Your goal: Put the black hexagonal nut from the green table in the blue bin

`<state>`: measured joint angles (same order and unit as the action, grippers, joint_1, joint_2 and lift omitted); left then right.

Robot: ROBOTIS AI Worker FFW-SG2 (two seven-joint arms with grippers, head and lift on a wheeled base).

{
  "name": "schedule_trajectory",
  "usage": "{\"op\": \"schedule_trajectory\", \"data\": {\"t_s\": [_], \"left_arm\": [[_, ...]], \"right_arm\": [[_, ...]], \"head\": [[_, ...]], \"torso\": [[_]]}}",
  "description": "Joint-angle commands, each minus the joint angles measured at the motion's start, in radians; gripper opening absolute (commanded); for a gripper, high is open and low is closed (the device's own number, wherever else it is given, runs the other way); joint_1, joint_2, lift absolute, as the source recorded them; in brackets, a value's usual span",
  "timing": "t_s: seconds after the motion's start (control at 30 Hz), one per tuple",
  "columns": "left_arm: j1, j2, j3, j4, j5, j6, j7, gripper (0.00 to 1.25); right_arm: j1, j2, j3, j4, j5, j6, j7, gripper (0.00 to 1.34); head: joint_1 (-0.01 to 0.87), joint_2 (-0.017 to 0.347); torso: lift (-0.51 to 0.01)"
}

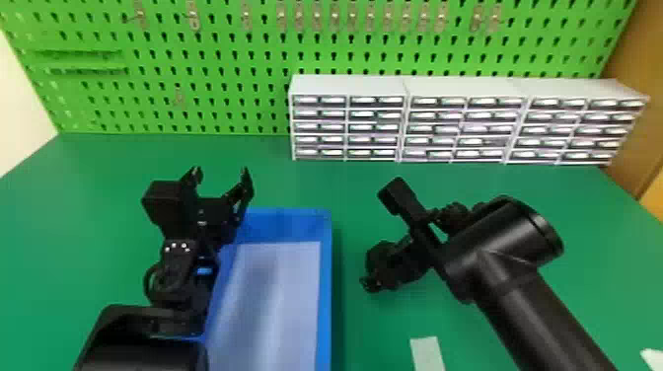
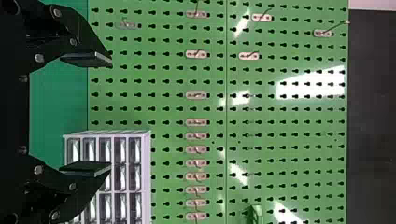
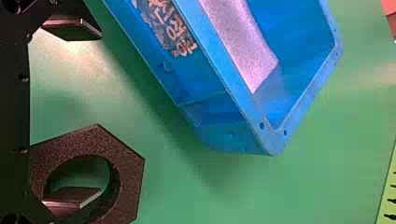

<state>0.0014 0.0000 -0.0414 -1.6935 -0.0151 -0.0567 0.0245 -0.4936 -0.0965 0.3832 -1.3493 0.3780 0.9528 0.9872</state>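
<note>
Black and ungrasped, the hexagonal nut (image 3: 128, 172) sits outside the blue bin (image 3: 308, 95); our right gripper (image 3: 100, 112) and left gripper (image 2: 111, 114) stand spread, and we judge pickup, carry and release all remain.

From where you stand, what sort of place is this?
Probably a workshop or lab workbench. A green pegboard with metal hooks rises behind the green table, racks of small drawers stand at its foot, and a blue bin sits nearer.
</note>
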Motion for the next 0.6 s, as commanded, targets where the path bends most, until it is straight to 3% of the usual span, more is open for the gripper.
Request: {"op": "schedule_trajectory", "data": {"t_s": [0.0,0.57], "left_arm": [[-0.001,0.0,0.0,0.0,0.003,0.0,0.0,0.79],[-0.004,0.0,0.0,0.002,0.004,-0.002,0.0,0.79]], "right_arm": [[-0.005,-0.003,0.006,0.025,-0.013,-0.012,-0.009,1.21],[0.0,-0.006,0.002,0.048,-0.022,-0.023,-0.027,1.21]], "head": [[0.657,0.057],[0.657,0.057]], "torso": [[-0.095],[-0.095]]}}
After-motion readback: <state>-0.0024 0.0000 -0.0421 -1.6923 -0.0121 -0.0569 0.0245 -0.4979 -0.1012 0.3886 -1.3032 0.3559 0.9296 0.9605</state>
